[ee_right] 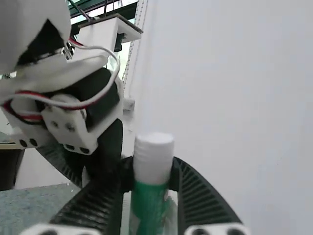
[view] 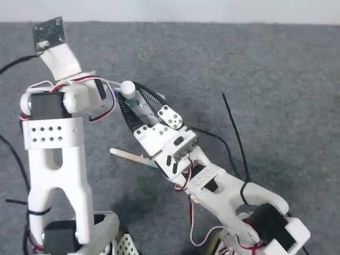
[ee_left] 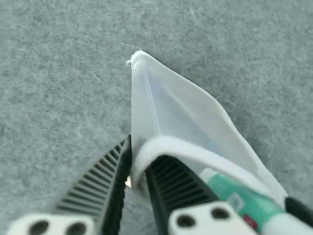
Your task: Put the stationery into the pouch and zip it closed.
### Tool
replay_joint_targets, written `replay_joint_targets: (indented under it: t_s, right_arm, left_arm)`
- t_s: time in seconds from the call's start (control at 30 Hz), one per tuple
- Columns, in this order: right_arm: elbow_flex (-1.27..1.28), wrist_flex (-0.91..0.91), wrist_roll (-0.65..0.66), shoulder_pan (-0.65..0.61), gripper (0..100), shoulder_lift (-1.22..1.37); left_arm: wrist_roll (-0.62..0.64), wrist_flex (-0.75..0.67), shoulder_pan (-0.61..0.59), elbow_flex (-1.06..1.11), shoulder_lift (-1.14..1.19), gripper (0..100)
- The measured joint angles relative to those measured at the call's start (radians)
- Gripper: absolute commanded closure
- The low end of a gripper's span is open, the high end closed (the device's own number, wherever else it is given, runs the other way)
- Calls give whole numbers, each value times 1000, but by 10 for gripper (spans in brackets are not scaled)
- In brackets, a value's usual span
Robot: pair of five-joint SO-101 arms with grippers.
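Note:
A translucent white pouch (ee_left: 181,112) lies on the grey carpet with its mouth held up. My left gripper (ee_left: 137,161) is shut on the pouch's white rim (ee_left: 166,147), one black finger outside and one inside. A green glue stick (ee_left: 234,196) with a white cap (ee_right: 153,147) stands upright in my right gripper (ee_right: 150,166), which is shut on its body. The stick's lower end sits at the pouch mouth, just under the rim. In the high view the right gripper (view: 130,96) holds the glue stick (view: 127,87) right beside the left arm's wrist (view: 79,98).
Grey carpet (view: 265,69) spreads to the back and right. A black cable (view: 236,138) trails along the right arm. A pale stick pokes out under the right arm. The left arm's white body (view: 53,154) stands at the left.

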Motion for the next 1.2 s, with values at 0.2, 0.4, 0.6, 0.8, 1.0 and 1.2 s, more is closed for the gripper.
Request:
replay_joint_targets:
  t_s: [0.2,0.4,0.6,0.8,1.0,1.2]
  right_arm:
    - [43,0,55,-21,857,0]
    - [68,0,80,-34,857,0]
    - [146,80,81,-34,857,-166]
    - [153,474,-34,-34,857,-442]
    - [130,994,-155,-35,857,-700]
    - [17,1441,-213,-35,857,-769]
  left_arm:
    - [0,0,-8,0,0,989]
    - [0,0,-15,0,12,989]
    - [0,-3,-61,0,12,989]
    - [0,-3,-109,0,12,989]
    - [0,-29,-173,0,12,989]
    - [0,-49,-249,0,12,989]
